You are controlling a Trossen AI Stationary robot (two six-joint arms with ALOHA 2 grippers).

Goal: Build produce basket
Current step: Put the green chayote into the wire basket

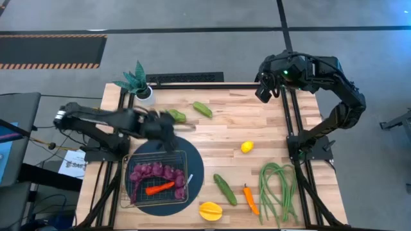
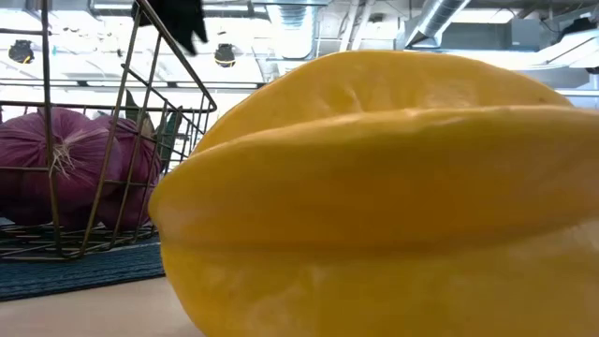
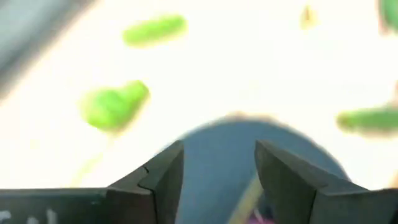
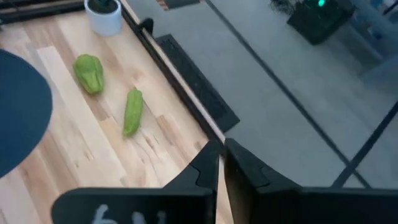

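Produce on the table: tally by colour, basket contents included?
Purple: 1, onion string in the basket
Red: 1, pepper in basket
Green: 4, pepper, pepper, cucumber, beans
Yellow: 2, lemon, starfruit
Orange: 1, pepper
Total: 9

Purple onions (image 1: 156, 172) + orange-red pepper (image 1: 160, 188) in wire-grid basket (image 1: 131, 158) on dark blue mat (image 1: 196, 168).

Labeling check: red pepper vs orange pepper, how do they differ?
The red pepper lies inside the basket, beside the purple onions; the orange pepper lies on the bare table, outside it. The red one sits near level in the high view; the orange one runs diagonally. Both are small and elongated.
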